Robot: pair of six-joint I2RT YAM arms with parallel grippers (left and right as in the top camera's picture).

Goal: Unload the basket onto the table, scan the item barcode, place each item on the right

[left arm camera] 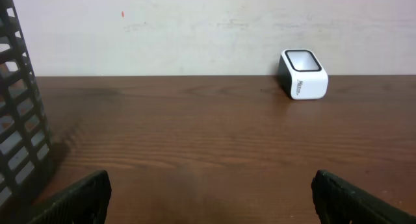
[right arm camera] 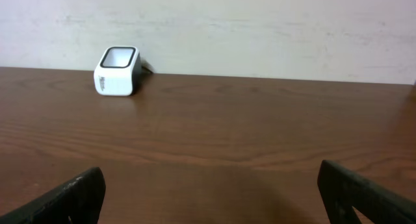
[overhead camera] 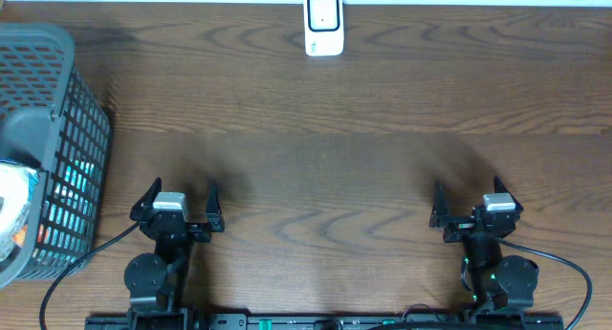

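Note:
A white barcode scanner (overhead camera: 323, 24) stands at the far edge of the wooden table, its window facing up; it also shows in the left wrist view (left arm camera: 303, 74) and the right wrist view (right arm camera: 118, 71). Packaged items (overhead camera: 13, 213), white and orange, lie in the dark mesh basket (overhead camera: 67, 100) at the left edge. My left gripper (overhead camera: 183, 189) rests near the front edge, open and empty (left arm camera: 209, 193). My right gripper (overhead camera: 468, 189) mirrors it on the right, open with only bare table between its fingers (right arm camera: 211, 188). Both are far from the scanner and the basket's contents.
The basket's mesh wall (left arm camera: 19, 120) rises just left of my left gripper. A teal object (overhead camera: 69, 191) shows through the mesh. A pale wall runs behind the table's far edge. Cables trail from both arm bases at the front.

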